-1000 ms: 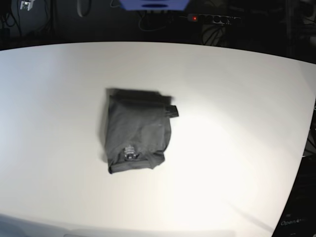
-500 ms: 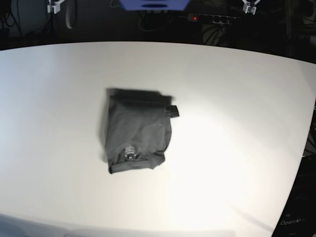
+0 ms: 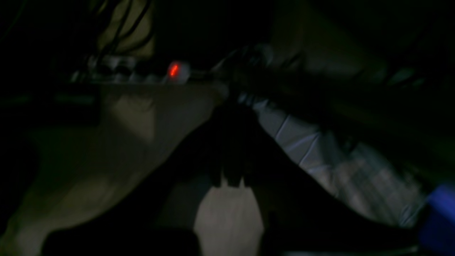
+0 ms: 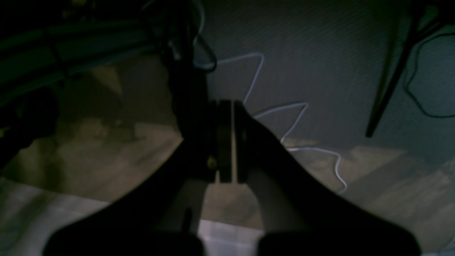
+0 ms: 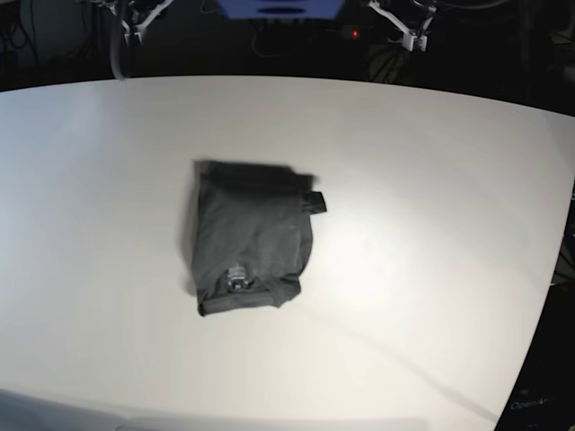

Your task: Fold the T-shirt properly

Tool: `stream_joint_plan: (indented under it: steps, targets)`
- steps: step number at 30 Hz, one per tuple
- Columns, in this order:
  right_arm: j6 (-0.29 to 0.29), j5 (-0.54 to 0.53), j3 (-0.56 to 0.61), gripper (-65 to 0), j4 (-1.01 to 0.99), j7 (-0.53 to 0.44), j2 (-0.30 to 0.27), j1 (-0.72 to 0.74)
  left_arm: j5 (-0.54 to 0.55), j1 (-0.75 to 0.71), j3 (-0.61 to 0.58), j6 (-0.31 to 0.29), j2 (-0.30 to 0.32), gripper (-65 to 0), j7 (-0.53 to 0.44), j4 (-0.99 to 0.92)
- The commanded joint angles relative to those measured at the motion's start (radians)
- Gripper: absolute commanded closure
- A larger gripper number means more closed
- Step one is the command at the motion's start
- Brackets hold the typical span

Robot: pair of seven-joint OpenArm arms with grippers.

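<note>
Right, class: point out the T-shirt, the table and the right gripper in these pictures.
T-shirt (image 5: 252, 238): base view, middle of the folded dark fabric.
Table (image 5: 431, 197): base view, bare white top right of the shirt.
Right gripper (image 4: 226, 142): right wrist view, where the shut jaws meet.

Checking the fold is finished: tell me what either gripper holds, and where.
Nothing. Left gripper and right gripper are shut on nothing; the T-shirt lies folded on the table.

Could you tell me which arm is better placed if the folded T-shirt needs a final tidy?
Marginally the right. The T-shirt lies left of centre in the base view, nearer the right gripper. Both it and the left gripper are shut, beyond the table's far edge.
</note>
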State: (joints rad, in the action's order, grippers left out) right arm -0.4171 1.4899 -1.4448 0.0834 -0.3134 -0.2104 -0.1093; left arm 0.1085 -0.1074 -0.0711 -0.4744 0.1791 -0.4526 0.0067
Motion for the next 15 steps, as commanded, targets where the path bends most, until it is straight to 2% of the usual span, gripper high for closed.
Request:
stream_joint_plan:
  steps: [1,6,8,11,15]
  targets:
    - [0.001,-0.006,-0.039,-0.3,0.005,-0.040,-0.014,0.007,0.004,-0.013,0.001,0.004,0.015,-2.2,0.002,-0.007]
    - [0.002,-0.160,-0.039,-0.3,0.013,-0.264,0.009,-0.039,0.006,0.004,0.001,0.006,0.007,-2.2,0.002,-0.007]
    - [0.002,-0.180,-0.039,-0.1,0.013,-0.318,0.010,-0.057,0.006,0.010,0.003,0.006,0.007,-2.2,0.002,-0.007]
    - [0.002,-0.179,-0.039,-0.1,0.013,-0.293,0.010,-0.059,0.006,0.021,0.003,0.006,0.004,-2.2,0.002,-0.007]
    - [0.002,-0.180,-0.039,-0.1,0.013,-0.128,0.010,-0.046,0.001,0.024,0.001,0.006,-0.019,-2.2,0.004,-0.007]
